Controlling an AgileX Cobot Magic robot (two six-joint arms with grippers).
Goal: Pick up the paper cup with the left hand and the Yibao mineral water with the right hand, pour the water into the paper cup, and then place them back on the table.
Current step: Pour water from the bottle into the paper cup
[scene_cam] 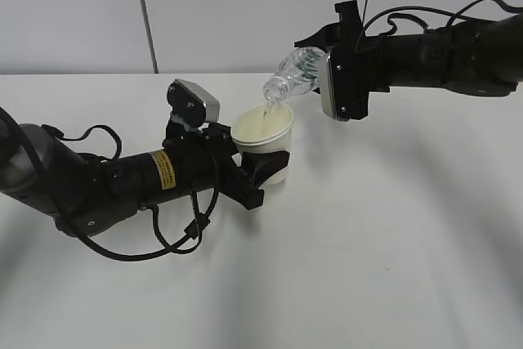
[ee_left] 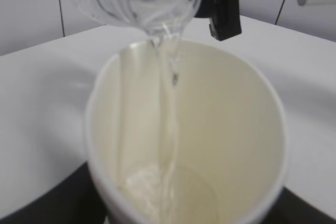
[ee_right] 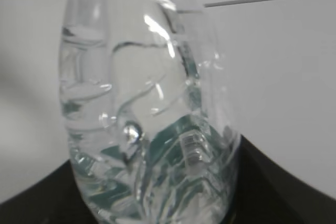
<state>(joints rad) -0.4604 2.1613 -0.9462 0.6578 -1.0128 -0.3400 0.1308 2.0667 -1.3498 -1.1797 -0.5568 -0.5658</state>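
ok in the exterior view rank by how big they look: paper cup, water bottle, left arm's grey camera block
1. paper cup
2. water bottle, though the right tool hides part of it
3. grey camera block

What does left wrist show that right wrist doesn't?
Left wrist only: the inside of the paper cup, a thin stream of water running down into it and pooling at the bottom, and the bottle's mouth above the rim.

Right wrist only: the body of the Yibao mineral water close up, with its ribbed plastic, green label print and an air bubble, between the dark edges of the right pincer.

Both: the bottle itself, the white table and the pale wall behind.
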